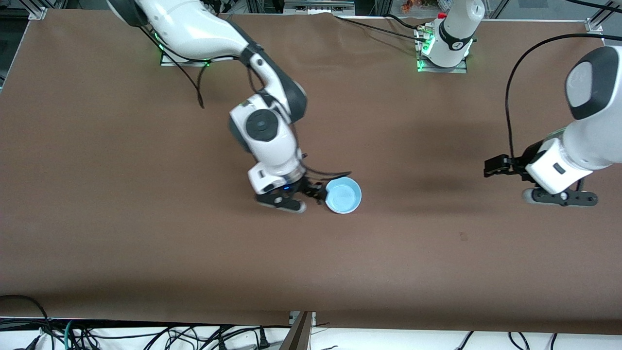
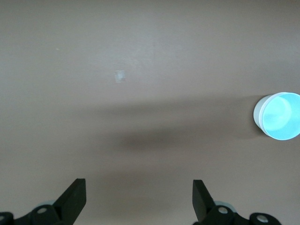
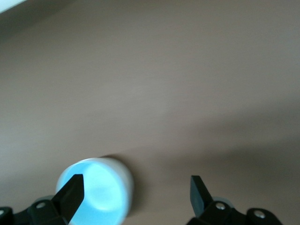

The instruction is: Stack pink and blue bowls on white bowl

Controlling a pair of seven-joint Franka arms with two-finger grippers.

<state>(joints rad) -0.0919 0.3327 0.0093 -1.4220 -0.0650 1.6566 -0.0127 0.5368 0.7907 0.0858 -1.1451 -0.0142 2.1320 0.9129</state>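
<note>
Stack: blue bowl (image 1: 343, 195) sits uppermost near the middle of the bench (image 1: 146, 253), somewhat toward the front edge; white wall shows beneath its blue inside in both wrist views, so it probably rests in the white bowl (image 2: 257, 114).
Pink bowl: not visible anywhere; it may be nested under the blue one, but the views cannot confirm that.
Right end effector (image 1: 311, 198): fingers spread, released, well above the bench beside the stack toward the right arm's end; one finger (image 3: 70, 192) overlaps the bowl in its wrist view.
Left end effector (image 1: 559, 197): open, holding nothing, waiting over bare bench at the left arm's end.
Progress: stacking looks finished or nearly so; what remains is likely only drawing the right arm clear.
</note>
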